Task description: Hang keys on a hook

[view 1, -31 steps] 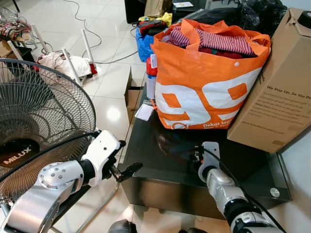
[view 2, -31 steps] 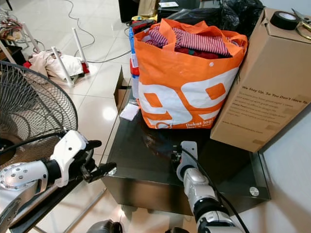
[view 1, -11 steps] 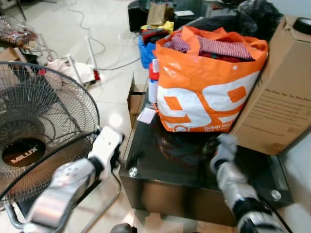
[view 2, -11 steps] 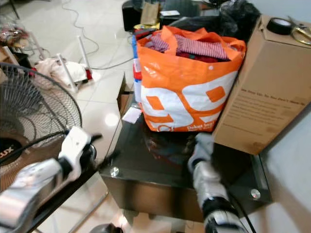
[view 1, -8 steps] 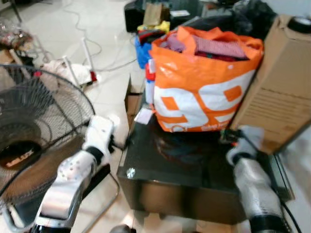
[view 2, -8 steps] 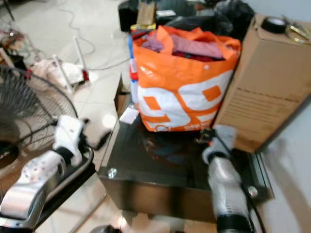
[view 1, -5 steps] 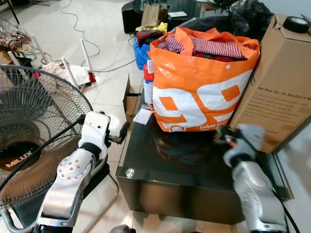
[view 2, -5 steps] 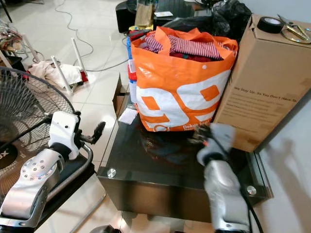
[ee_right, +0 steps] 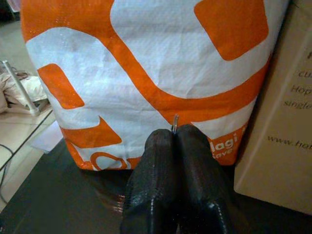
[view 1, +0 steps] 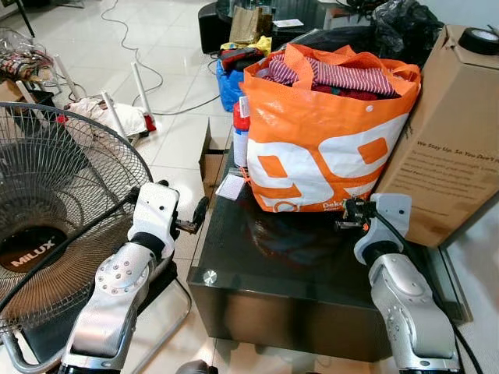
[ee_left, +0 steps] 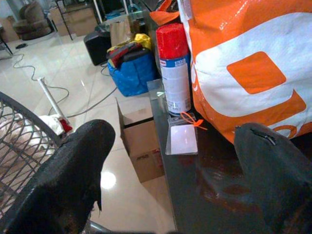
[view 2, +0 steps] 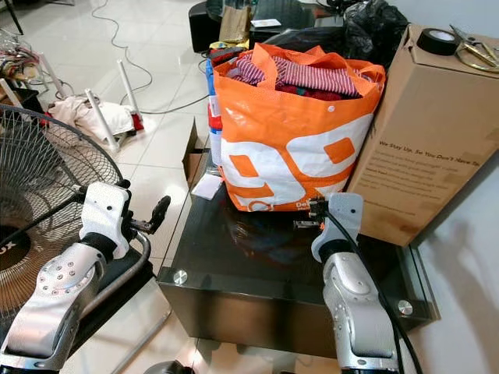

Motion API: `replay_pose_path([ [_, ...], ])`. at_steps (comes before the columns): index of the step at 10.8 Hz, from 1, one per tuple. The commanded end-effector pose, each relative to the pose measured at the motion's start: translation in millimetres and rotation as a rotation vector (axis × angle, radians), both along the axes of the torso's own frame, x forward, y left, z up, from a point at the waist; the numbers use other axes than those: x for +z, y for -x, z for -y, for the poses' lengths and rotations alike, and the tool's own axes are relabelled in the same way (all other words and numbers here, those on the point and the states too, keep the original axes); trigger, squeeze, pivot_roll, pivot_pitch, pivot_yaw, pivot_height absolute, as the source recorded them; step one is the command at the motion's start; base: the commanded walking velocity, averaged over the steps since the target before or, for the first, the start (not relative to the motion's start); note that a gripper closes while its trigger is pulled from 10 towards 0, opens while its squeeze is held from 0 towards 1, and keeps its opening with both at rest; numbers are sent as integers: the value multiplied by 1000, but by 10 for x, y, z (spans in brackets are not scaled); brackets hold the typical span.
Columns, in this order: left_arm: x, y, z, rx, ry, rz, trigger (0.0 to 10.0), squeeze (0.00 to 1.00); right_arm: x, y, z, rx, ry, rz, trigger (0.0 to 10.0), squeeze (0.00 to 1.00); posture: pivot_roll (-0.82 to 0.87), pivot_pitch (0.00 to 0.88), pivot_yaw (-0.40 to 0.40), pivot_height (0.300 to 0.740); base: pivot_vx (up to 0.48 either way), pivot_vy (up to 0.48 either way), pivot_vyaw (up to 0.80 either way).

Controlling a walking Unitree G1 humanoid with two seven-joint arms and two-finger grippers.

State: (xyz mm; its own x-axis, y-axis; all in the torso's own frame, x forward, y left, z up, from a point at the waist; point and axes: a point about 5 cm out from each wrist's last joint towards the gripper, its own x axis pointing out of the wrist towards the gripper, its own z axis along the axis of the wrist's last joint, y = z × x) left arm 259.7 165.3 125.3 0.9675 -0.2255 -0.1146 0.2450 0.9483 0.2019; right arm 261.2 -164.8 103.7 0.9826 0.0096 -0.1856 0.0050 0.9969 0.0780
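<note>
Right now the right gripper (ee_right: 174, 139) is hovering low in the centre-right of the head views, above the black glass table (view 1: 257, 269) and just in front of the orange shopping bag (view 1: 327, 132). Its fingers are pressing flat together, and a thin sliver of metal is poking out between their tips. That is probably part of the keys (ee_right: 174, 121), held tight so they are not slipping while carried, though too little is showing to be sure. The small dark bits at the end of the arm in the left eye view are the gripper's own fingers and mechanism.

Meanwhile the left gripper (ee_left: 170, 170) is sitting at the centre-left, beside the table's left edge and close to the standing fan (view 1: 54, 202). Its jaws are spreading wide and gripping nothing, so this arm is likely just keeping clear.

Crowding the table are the bag, stuffed with clothes, a cardboard box (view 1: 452, 132) at the upper right, a red-capped spray can (ee_left: 175, 70) tucked against the bag, and a small white tag (ee_left: 183, 139) lying flat by the can.

No hook is appearing anywhere, so the robot is probably needing to turn and find one.
</note>
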Motion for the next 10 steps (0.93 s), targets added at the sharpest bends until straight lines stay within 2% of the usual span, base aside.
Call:
replay_pose_path([
  [1,-14,21,-4,11,-8,-1,10000,0,39,-1,-1,-4,-16,4,10000,0,9,0,11,740,0,0,0],
  [10,2,-28,42,6,-3,9,10000,0,53,-30,15,-21,-5,-10,10000,0,2,0,19,740,0,0,0],
])
